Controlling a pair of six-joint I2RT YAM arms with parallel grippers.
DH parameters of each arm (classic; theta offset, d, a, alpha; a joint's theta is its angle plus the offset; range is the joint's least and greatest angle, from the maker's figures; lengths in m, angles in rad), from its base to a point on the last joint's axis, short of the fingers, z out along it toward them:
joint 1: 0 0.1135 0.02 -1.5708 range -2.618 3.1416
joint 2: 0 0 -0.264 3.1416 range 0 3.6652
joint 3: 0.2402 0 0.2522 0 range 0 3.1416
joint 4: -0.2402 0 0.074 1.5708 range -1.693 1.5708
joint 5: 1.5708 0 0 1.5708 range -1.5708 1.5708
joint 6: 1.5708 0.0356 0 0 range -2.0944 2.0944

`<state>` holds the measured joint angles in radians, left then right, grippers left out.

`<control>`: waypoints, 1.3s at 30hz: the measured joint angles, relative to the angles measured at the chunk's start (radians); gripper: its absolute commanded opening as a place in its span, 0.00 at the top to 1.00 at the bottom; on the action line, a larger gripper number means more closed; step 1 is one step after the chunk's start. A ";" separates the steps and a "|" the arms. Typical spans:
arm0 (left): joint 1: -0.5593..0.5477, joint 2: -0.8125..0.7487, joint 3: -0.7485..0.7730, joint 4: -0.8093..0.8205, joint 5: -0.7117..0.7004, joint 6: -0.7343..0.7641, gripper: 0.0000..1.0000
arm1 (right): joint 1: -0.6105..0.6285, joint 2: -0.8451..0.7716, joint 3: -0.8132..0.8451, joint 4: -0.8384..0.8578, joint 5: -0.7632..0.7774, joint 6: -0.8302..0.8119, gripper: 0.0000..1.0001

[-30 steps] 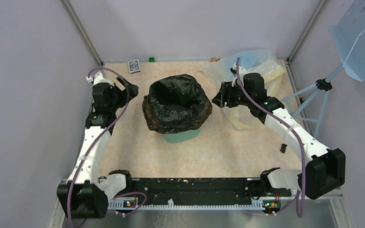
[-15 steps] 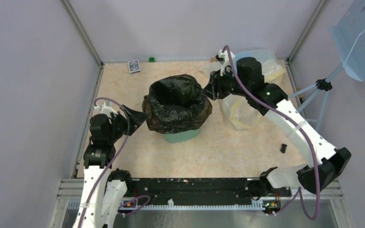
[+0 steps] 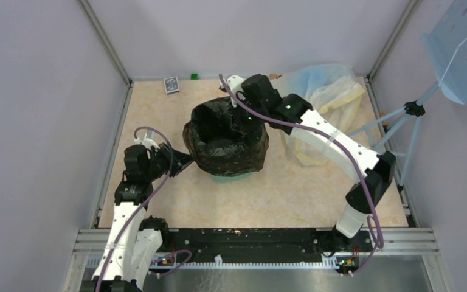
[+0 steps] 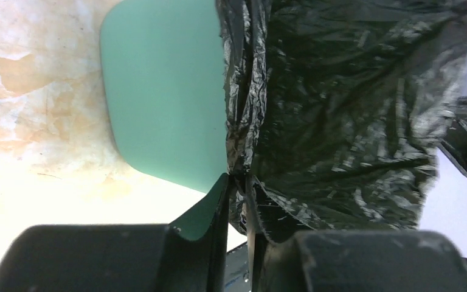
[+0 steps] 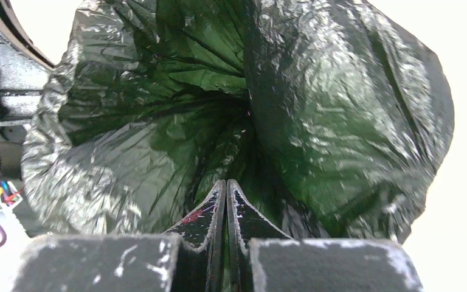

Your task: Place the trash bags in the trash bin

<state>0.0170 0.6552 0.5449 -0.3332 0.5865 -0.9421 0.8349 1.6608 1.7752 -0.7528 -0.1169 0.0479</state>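
Left side, near: left gripper sits low beside the bin. Jaws are almost together, with the bag's rolled hem running down between them; it looks pinched. Likely purpose: to tug the skirt down the wall, or to hold it against a push from above. Mint wall shows bare below the hem.

Centre: the bag lines the bin, mouth open upward and top folded out over the rim, so the rim itself is hidden. From above, only the bin's foot peeps out on the near side. I judge the bag is in place and only needs seating.

Right of centre: right gripper reaches over the far rim into the bag's mouth. Jaws are closed flat together, tips aimed at the dark bottom folds, probably to press the liner down. Cannot tell whether any film is caught between the tips. From above, the fingers are lost against black plastic.

Far right: pale heap lies on the table. Blue panel stands outside the frame posts, its top cut off.
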 measured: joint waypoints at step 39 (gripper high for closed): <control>0.000 0.185 -0.197 0.218 -0.034 0.139 0.99 | 0.050 0.470 0.115 -0.214 0.066 -0.036 1.00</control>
<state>0.0170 0.8398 0.3477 -0.1150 0.5526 -0.8028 0.8845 2.1307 1.8904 -0.9665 -0.0509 0.0120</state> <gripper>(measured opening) 0.005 0.004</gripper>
